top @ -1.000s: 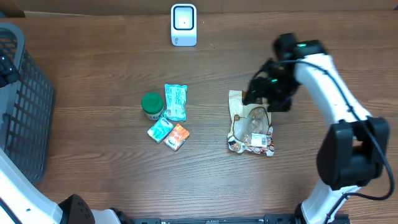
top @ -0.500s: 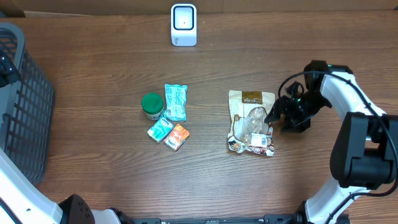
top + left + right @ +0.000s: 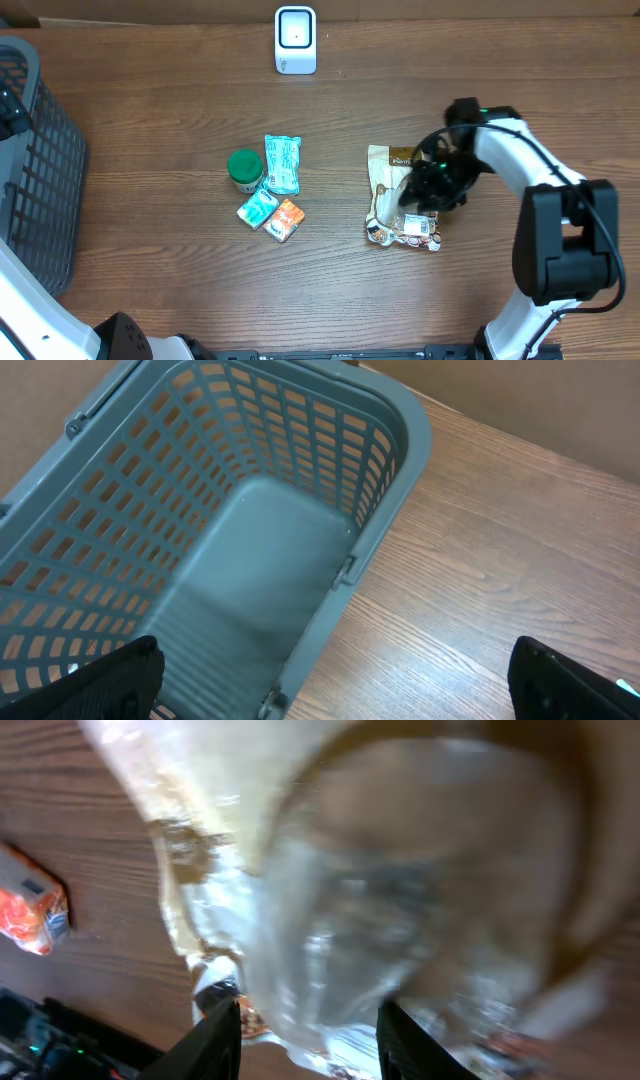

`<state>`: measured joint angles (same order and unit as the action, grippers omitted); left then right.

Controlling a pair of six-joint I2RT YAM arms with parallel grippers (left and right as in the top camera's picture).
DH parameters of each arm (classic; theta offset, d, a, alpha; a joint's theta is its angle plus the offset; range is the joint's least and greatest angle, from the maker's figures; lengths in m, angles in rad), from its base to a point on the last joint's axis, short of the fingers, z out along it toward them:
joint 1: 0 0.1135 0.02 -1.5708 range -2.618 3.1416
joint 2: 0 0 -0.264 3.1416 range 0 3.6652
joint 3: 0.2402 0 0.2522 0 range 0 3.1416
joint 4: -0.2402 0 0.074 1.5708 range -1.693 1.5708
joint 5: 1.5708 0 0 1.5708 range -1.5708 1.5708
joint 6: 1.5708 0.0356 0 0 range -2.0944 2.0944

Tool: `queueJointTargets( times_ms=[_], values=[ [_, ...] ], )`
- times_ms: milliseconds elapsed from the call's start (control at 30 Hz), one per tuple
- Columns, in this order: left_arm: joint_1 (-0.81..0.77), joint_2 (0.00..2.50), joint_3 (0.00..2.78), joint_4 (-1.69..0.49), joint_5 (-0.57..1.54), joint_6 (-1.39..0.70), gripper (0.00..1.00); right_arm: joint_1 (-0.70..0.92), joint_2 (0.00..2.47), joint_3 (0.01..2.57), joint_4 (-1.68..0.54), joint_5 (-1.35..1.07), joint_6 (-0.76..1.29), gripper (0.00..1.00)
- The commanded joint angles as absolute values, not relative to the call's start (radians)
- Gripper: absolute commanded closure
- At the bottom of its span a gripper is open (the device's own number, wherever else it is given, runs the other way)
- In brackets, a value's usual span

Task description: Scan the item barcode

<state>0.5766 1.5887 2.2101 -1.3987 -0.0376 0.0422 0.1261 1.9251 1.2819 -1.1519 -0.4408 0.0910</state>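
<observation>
Overhead: bag (image 3: 403,200) is laid flat on table (image 3: 150,290), right of centre; right gripper (image 3: 428,186) is seen over its middle. Scanner (image 3: 295,40) is stood at far edge. Tub (image 3: 243,168) and three packets (image 3: 282,163) are grouped left of bag. Basket (image 3: 45,170) is at left edge.

Left wrist: left gripper (image 3: 340,685) is spread wide above basket, nothing held.

Right wrist: bag, blurred, is seen between fingers (image 3: 215,1038); whether it is grasped cannot be told.

Overhead looks straight down on the table (image 3: 150,260). Left wrist looks into the basket (image 3: 400,450). Right wrist hugs the bag (image 3: 400,900), shared overhead.
</observation>
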Motion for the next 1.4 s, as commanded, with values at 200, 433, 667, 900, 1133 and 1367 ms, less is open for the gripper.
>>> queueJointTargets(
  times_ms=[200,433,667,900,1133,1367],
  values=[
    [0.577,1.584,2.206,-1.395,-0.030,0.026,0.00,0.353,1.898,1.278,-0.970,-0.447,0.283,0.58],
    [0.577,1.584,2.206,-1.395,-0.030,0.025,0.01,0.467,1.898,1.278,-0.872,-0.382,0.371,0.51],
    [0.577,1.584,2.206,-1.395,-0.030,0.025,0.00,0.471,1.898,1.277,-0.950,-0.366,0.366,0.51],
    [0.577,1.584,2.206,-1.395,-0.030,0.025,0.01,0.450,1.898,1.277,-1.150,-0.131,0.367,0.44],
    [0.577,1.584,2.206,-1.395,-0.030,0.026,0.00,0.376,1.898,1.277,-1.134,0.275,0.333,0.39],
    [0.577,1.584,2.206,-1.395,-0.030,0.025,0.01,0.342,1.887,1.405,-1.085,0.192,0.218,0.41]
  ],
)
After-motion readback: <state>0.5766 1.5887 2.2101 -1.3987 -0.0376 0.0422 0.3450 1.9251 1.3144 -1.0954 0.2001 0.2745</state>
